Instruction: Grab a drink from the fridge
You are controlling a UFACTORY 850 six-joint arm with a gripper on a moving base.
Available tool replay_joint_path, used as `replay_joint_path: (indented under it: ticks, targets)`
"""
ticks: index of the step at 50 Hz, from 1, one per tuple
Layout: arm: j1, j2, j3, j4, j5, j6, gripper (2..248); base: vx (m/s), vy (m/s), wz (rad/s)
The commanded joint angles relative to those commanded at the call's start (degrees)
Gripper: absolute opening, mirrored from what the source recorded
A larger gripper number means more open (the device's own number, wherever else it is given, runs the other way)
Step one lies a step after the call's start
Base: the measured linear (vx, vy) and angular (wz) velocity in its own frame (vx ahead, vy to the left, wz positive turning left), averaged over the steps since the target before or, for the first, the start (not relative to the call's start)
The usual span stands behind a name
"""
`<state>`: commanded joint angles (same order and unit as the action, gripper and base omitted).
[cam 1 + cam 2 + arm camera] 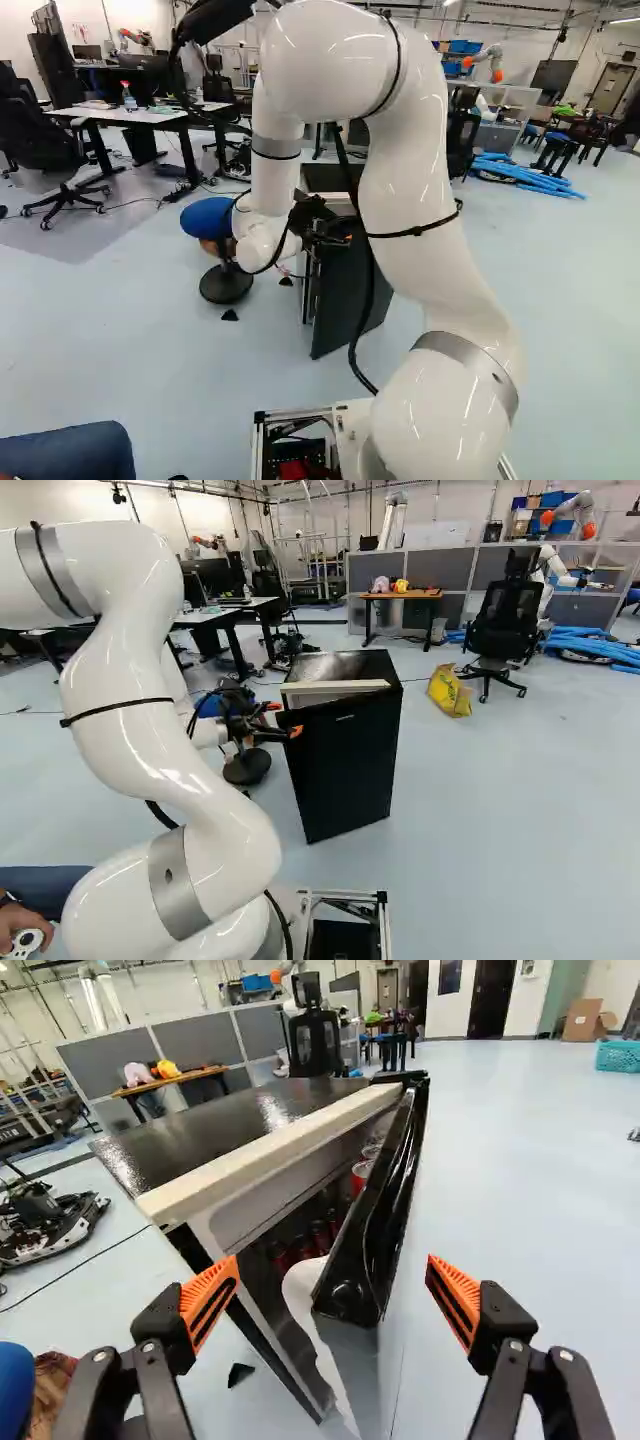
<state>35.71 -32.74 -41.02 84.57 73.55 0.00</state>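
Note:
The black fridge stands ahead of the base with its door ajar. My gripper is at the door's left side in the right base view. In the wrist view the gripper is open, fingers wide apart. The near edge of the fridge door lies between and ahead of the fingers, and I see neither pad touching it. Through the gap between door and cabinet, red cans show on the inside, partly hidden by the door. The pale strip runs along the cabinet's top front edge.
A blue stool stands left of the fridge. A yellow bag and an office chair are beyond it to the right. A person's leg is close beside the base on the left. Another robot stands far back.

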Motion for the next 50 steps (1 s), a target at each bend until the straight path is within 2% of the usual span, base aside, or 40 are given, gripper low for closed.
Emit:
replay_joint_path:
  ticks: [12,31,50]
  targets:
    - [1.4,1.0,1.9,3.8,1.5,0.0,247,0.0,0.0,0.0]
    - [2.3,1.9,3.8,9.8,3.8,0.0,247,0.0,0.0,0.0]
    - [3.3,2.6,5.7,15.9,4.0,0.0,247,0.0,0.0,0.0]
